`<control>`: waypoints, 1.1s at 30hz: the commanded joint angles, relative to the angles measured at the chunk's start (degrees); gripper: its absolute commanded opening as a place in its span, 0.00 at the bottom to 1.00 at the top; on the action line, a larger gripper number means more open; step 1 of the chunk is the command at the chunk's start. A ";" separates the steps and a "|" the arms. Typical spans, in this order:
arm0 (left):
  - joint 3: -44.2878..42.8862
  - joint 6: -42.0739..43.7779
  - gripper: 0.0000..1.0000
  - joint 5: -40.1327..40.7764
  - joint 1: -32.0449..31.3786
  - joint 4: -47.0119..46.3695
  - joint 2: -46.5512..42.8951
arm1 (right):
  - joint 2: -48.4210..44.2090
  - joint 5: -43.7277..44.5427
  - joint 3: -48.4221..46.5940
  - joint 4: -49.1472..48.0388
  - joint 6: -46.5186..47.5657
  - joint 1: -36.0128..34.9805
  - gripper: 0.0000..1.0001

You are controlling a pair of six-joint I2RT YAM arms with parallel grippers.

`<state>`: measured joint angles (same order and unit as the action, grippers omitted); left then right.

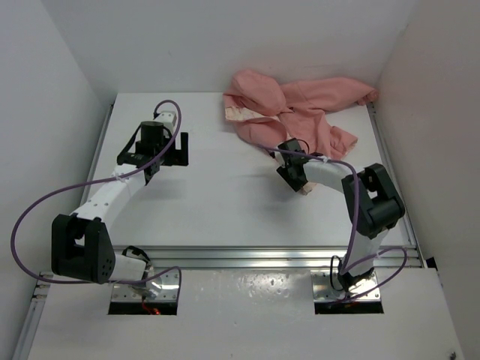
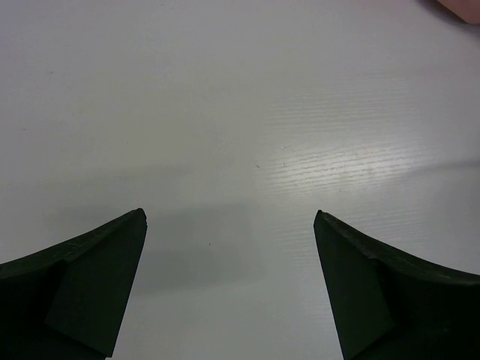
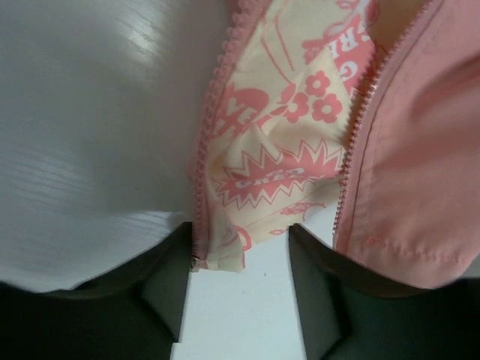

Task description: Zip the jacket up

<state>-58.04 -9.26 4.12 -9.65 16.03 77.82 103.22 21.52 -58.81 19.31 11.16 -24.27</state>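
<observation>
The salmon-pink jacket (image 1: 300, 105) lies crumpled at the back right of the table, unzipped. In the right wrist view its cream printed lining (image 3: 277, 142) shows between two separate rows of zipper teeth, one on the left (image 3: 199, 180) and one on the right (image 3: 351, 150). My right gripper (image 3: 240, 240) is open at the jacket's lower edge. The bottom corner of the left zipper row lies between its fingers, against the left one. That gripper also shows in the top view (image 1: 294, 174). My left gripper (image 1: 180, 148) is open and empty over bare table, well left of the jacket.
White walls enclose the table (image 1: 225, 210) at the left, back and right. A metal rail (image 1: 262, 255) runs along the near edge. A sliver of the jacket (image 2: 461, 7) shows at the top right corner of the left wrist view.
</observation>
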 commanded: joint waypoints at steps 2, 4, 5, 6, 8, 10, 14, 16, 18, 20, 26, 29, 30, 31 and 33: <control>-1.55 0.03 1.00 -0.16 0.51 -0.91 -0.65 | 1.28 1.51 -2.02 0.12 0.36 -0.51 0.35; -1.55 0.55 1.00 -0.69 0.51 -0.91 -0.65 | 0.93 1.34 -1.67 -0.59 0.88 -0.51 0.24; -1.03 0.56 1.00 -0.69 0.51 -0.91 -0.65 | 0.15 0.72 -1.40 -0.59 1.06 -0.43 0.15; -1.02 0.56 1.00 -0.69 0.51 -0.91 -0.65 | -0.30 0.72 -1.40 -0.59 1.32 -0.43 0.11; -1.02 1.51 1.00 -1.39 0.51 -0.91 -1.26 | -1.69 -1.47 -2.10 1.78 1.50 -0.51 0.03; -0.33 3.19 1.00 -3.31 0.51 -0.91 -2.92 | -2.93 -8.10 -3.77 5.97 0.62 -0.08 0.00; 4.67 4.94 1.00 -16.18 3.66 -0.91 -8.63 | -6.63 -36.13 -8.24 14.85 -5.42 5.71 0.00; 6.88 6.09 1.00 -23.33 4.46 -0.21 -10.93 | -6.28 -46.25 -11.59 17.42 -8.41 8.88 0.00; 10.13 5.57 1.00 -33.00 4.46 -0.21 -13.74 | -5.14 -65.24 -12.82 18.04 -10.71 11.87 0.00; 13.37 3.03 1.00 -40.81 4.46 -2.05 -14.28 | -4.08 -78.90 -13.00 15.78 -15.28 13.10 0.00; 20.67 -16.38 0.99 -51.92 3.15 -23.90 -10.51 | 3.91 -106.74 -5.73 -29.10 -50.09 12.41 0.00; 21.30 -27.37 0.97 -52.46 -0.54 -36.74 -4.73 | 11.36 -106.59 1.69 -90.90 -115.47 11.09 0.02; 21.30 -29.39 0.97 -52.46 -1.42 -39.30 -3.04 | 14.09 -107.99 -2.41 -101.73 -119.66 9.96 0.04; 21.30 -31.42 0.97 -52.46 -2.90 -44.11 -1.55 | 15.77 -107.74 -2.37 -101.84 -120.92 10.03 0.04; 20.69 -36.26 0.96 -52.46 -4.14 -49.41 1.79 | 14.65 -107.65 -0.52 -101.75 -115.93 10.47 0.04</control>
<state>-36.88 -34.11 -44.93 -11.86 -16.49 76.86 119.92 -78.61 -59.22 -46.44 -81.17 -13.54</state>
